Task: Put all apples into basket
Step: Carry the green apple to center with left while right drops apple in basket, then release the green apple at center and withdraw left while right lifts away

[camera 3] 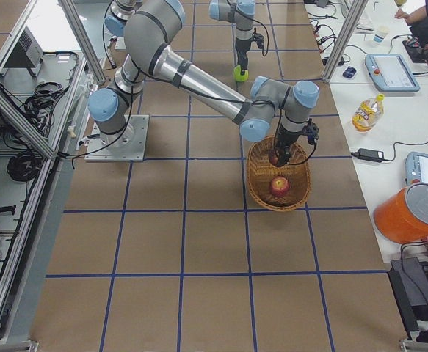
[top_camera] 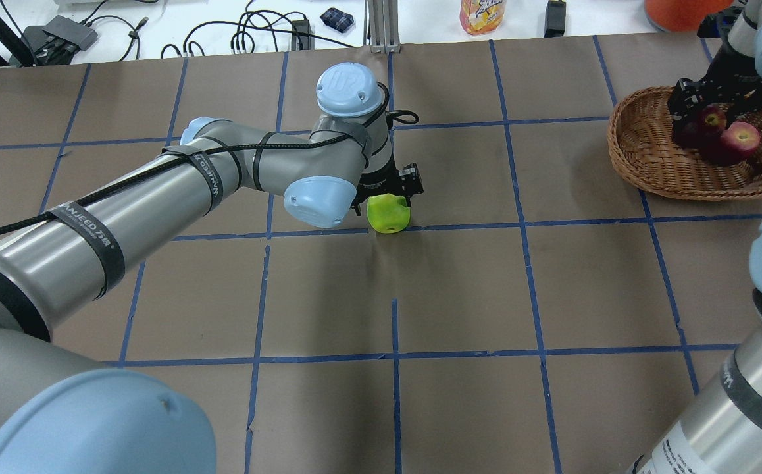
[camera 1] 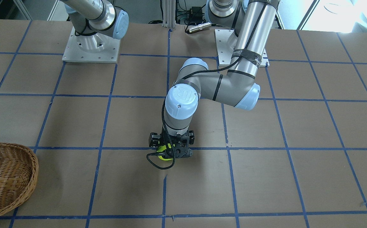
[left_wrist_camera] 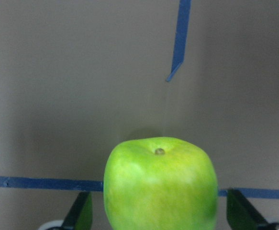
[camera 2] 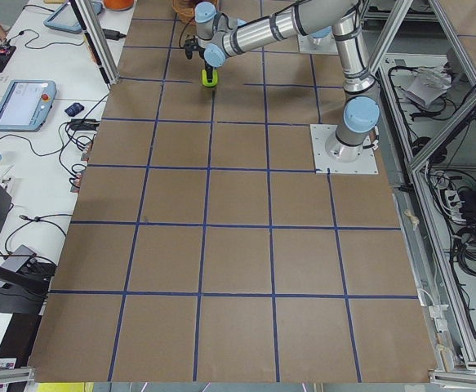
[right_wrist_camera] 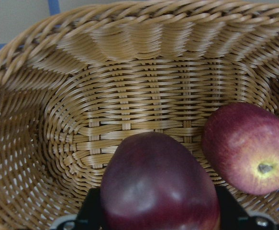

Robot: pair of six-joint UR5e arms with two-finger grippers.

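A brown surface (top_camera: 460, 289) crossed by blue tape lines (top_camera: 460, 226) carries 3 apples and 1 wicker basket (right_wrist_camera: 144, 86). The yellow-green apple (top_camera: 389, 214) sits on the surface near its middle, right on a tape line and well apart from the basket. The left claw (left_wrist_camera: 159, 216) reaches down over it, its 2 fingers (left_wrist_camera: 82, 213) spread to either side with a thin gap between each finger and the fruit. The basket stands toward the robot's right end of the surface. Inside it lies the red apple (right_wrist_camera: 249, 148), its stem end showing. Just beside it, the right claw (right_wrist_camera: 159, 216) pinches the dark maroon apple (right_wrist_camera: 158, 182) low within the basket's rim.
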